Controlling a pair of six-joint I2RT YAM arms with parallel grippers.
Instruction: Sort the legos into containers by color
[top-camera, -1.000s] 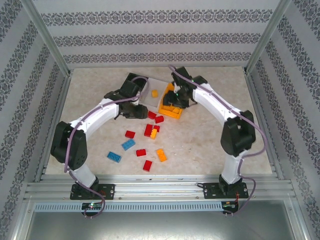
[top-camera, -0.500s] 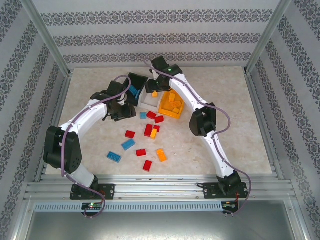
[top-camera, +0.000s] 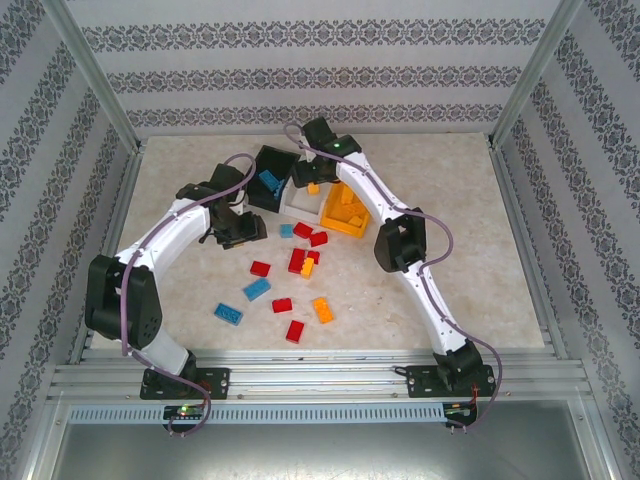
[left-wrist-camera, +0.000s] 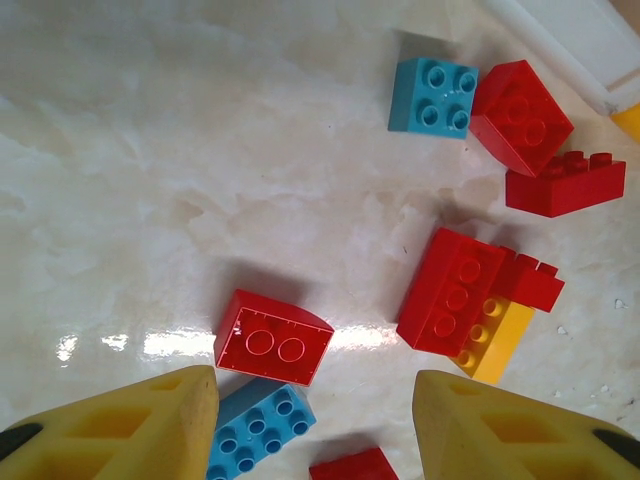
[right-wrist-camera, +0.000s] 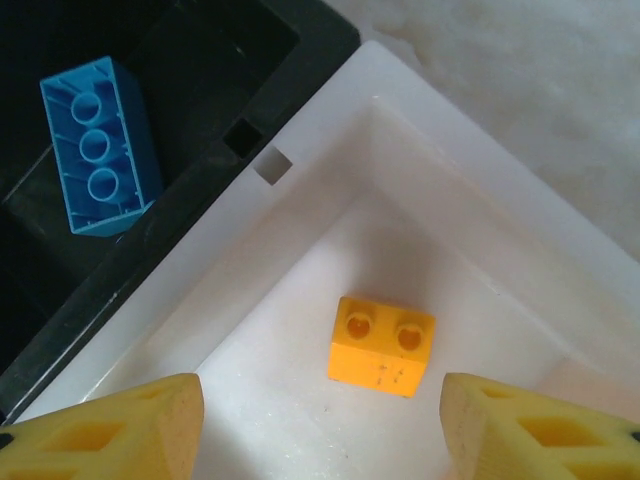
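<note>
Black, white and orange containers stand in a row at the back. My right gripper hangs open over the white container, where one orange lego lies. A blue lego rests in the black container. Several yellow legos fill the orange container. My left gripper is open, low over the table, above a red lego and a blue lego. Further off lie a light-blue lego and a red-and-yellow stack.
Loose legos are scattered over the middle of the beige table: reds, blues and an orange one. Metal frame posts and patterned walls close in the sides. The table's right half has free room.
The right arm swung from the orange container to above the white one. The left gripper drew back from the black container, where a blue lego now lies, toward the table.
</note>
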